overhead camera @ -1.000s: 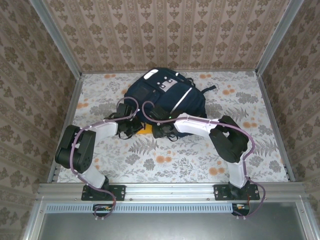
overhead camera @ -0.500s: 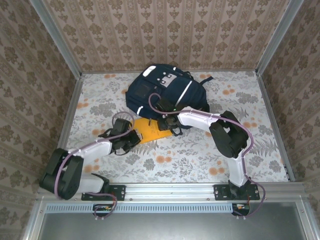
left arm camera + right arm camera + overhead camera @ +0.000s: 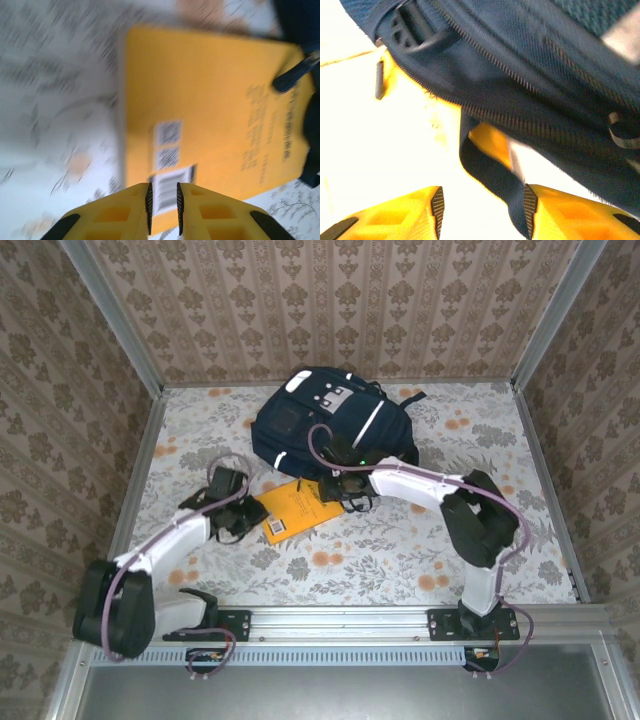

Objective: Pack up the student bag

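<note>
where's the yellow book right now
Top view: the yellow book lies on the table just in front of the student bag, between the left gripper and right gripper.

Beige wallpaper (image 3: 340,300) with a brown damask pattern is enclosing the workspace on three sides, with silver metal posts (image 3: 112,320) running up the two far corners. A white tablecloth (image 3: 400,560) printed with grey leaves and orange blossoms is lying flat between them, and a metal rail (image 3: 340,618) is bordering its near edge under soft, even light.
</note>
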Robot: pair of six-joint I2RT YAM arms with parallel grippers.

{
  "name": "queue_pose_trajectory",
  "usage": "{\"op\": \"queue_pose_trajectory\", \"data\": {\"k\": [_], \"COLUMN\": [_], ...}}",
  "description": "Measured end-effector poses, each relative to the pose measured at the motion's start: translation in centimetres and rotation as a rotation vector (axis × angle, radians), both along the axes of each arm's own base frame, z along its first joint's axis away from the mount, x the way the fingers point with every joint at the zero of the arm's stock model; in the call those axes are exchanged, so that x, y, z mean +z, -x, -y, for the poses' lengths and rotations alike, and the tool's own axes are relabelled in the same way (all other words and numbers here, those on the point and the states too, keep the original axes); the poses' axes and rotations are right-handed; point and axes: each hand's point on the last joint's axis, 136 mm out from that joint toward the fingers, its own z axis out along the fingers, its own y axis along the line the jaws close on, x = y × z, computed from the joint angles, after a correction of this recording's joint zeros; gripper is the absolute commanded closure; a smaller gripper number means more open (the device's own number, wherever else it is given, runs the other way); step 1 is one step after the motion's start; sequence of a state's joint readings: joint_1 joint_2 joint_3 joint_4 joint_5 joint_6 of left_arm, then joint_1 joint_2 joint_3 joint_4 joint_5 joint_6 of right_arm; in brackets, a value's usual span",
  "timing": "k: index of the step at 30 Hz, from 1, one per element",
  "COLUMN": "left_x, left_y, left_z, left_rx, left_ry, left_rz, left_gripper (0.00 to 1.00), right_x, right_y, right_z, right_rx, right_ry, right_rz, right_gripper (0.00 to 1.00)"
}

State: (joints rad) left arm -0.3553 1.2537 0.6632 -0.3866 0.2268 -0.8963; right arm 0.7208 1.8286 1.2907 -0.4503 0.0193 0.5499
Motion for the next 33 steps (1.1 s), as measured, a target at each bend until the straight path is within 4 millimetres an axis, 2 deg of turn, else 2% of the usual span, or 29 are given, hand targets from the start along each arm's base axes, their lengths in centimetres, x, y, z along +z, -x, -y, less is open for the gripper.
{"op": "queue_pose_trajectory", "data": {"k": [3, 8, 11, 14, 18, 23, 26, 33], "left_x": [0.2, -1.6, -2.5, -3.1, -3.7, -3.8, -3.8, -4.0], "left_y": [-3.5, -8.0, -9.5, -10.1, -9.9, -8.9, -7.2, -0.9], "left_z": [0.7, 0.7, 1.0, 1.4, 1.5, 1.4, 1.9, 3.9], "left_rx": [-0.045, -0.092, -0.128, -0.16, -0.188, -0.2, -0.206, -0.221], "left_ry": [0.013, 0.017, 0.018, 0.02, 0.014, 0.026, 0.038, -0.006], "left_rz": [0.029, 0.025, 0.026, 0.033, 0.035, 0.081, 0.095, 0.084], "left_gripper": [0.64, 0.53, 0.51, 0.5, 0.51, 0.53, 0.54, 0.56], "right_x": [0.8, -1.2, -2.3, -3.5, -5.0, -5.1, -5.0, -5.1], "right_y": [2.0, 4.8, 5.3, 5.3, 5.2, 5.1, 4.8, 4.6], "right_z": [-0.6, -2.1, -3.1, -4.0, -4.2, -4.2, -4.0, -2.9], "right_rx": [-0.03, -0.067, -0.09, -0.117, -0.156, -0.182, -0.191, -0.22], "right_ry": [-0.092, -0.176, -0.21, -0.238, -0.245, -0.256, -0.262, -0.29], "right_rz": [-0.017, -0.101, -0.133, -0.158, -0.19, -0.203, -0.208, -0.237], "right_gripper": [0.45, 0.44, 0.43, 0.42, 0.42, 0.42, 0.42, 0.41]}}
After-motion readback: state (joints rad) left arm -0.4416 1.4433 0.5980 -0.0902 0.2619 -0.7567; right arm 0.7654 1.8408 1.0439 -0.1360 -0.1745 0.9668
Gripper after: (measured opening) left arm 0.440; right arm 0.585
